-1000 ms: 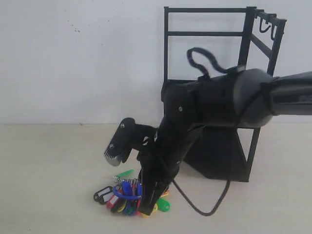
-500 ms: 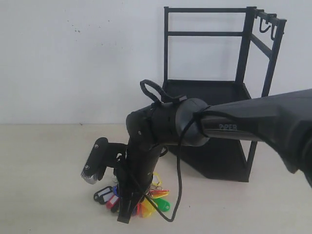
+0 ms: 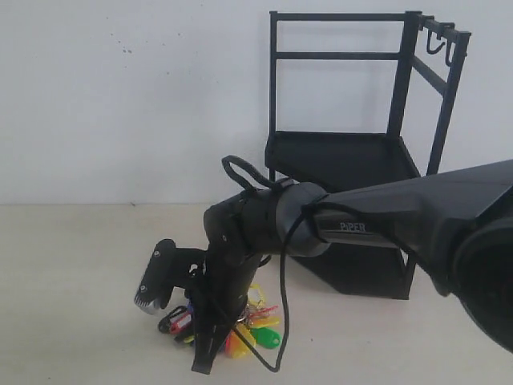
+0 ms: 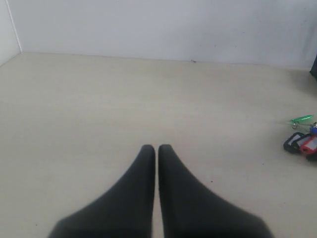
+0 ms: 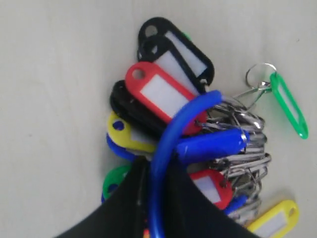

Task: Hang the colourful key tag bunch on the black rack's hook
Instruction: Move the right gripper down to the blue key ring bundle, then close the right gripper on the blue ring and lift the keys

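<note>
The right arm has swung left and lower, clear of the black rack, baring its shelf. The right tool has sunk over the colourful key tag bunch, fingertips nearer the counter.

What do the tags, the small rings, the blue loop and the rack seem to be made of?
Tags: glossy coloured plastic, by their sheen. Small rings: bright silvery metal, probably steel. Blue loop: smooth, seemingly plastic sleeve. Rack: thin matte black bars, likely painted metal.

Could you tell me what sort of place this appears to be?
Probably a robotics test bench: a bare pale tabletop, a plain white wall, and a tall black metal rack staged near a bunch of colourful plastic key tags.
</note>
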